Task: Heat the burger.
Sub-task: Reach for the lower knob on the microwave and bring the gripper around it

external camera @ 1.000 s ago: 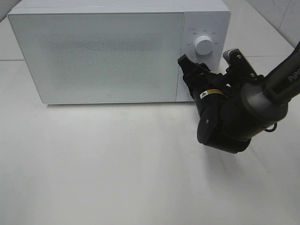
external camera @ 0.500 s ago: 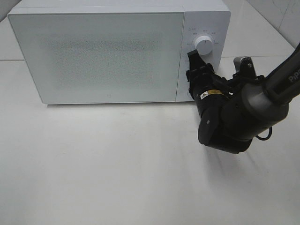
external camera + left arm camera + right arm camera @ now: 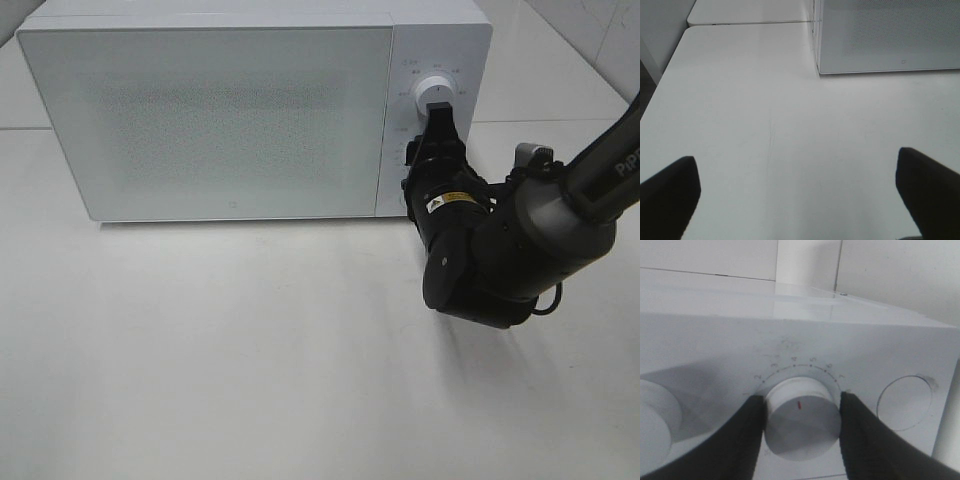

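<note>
Standing at back edge of desk: white microwave, door shut, door panel frosted.
Right gripper: at microwave control panel, jaws clamped on dial knob, one finger each side. We note red mark on knob face and numbered scale around it.
Second knob and round recess: on either side of gripped knob.
Left gripper: over desk, facing microwave corner, jaws wide apart.
Burger: we see it in no view and cannot tell its place.

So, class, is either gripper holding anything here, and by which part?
The right gripper grips the numbered dial of the microwave by its rim, one finger each side. The left gripper is open, holding nothing.
</note>
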`<state>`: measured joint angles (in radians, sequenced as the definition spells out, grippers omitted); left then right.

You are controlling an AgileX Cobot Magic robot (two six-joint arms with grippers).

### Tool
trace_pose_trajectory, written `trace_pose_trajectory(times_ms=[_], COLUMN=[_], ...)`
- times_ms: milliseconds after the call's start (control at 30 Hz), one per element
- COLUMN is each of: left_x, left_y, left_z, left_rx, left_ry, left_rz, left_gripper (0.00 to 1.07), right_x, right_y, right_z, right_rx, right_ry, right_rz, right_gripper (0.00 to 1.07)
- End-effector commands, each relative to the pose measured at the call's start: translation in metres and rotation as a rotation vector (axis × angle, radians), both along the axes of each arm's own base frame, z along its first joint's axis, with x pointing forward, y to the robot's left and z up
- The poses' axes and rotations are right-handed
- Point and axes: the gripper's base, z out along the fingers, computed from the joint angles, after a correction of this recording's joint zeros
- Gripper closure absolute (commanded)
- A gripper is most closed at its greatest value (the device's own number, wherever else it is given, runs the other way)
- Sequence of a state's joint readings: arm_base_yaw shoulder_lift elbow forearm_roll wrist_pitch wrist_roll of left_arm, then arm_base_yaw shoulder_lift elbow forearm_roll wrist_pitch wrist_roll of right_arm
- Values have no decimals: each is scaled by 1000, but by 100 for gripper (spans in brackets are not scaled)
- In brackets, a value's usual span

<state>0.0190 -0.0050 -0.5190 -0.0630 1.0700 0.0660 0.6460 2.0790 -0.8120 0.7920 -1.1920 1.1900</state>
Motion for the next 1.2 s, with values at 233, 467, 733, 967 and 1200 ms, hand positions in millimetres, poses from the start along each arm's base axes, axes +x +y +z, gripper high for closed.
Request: trace_pose_trajectory(times_ms=[233, 467, 733, 967, 1200], left_x=[-2, -2, -2, -2, -2], left_y=[0, 0, 0, 0, 0], left_z=[-1, -1, -1, -1, -1], left_rx=[-3, -3, -3, -3, -3], left_ry=[-11, -11, -11, -11, -11], left_rz=[1, 1, 1, 1, 1], left_gripper=[6, 6, 6, 6, 6], right_x=[8, 8, 8, 8, 8], right_y=[25, 25, 25, 24, 23], right_z=[39, 39, 39, 39, 38], right_rx=[165, 241, 236, 218, 220], right_ry=[-307, -303, -303, -303, -300], right_rz=[183, 175, 174, 169, 151], right_gripper=[107, 107, 107, 107, 104])
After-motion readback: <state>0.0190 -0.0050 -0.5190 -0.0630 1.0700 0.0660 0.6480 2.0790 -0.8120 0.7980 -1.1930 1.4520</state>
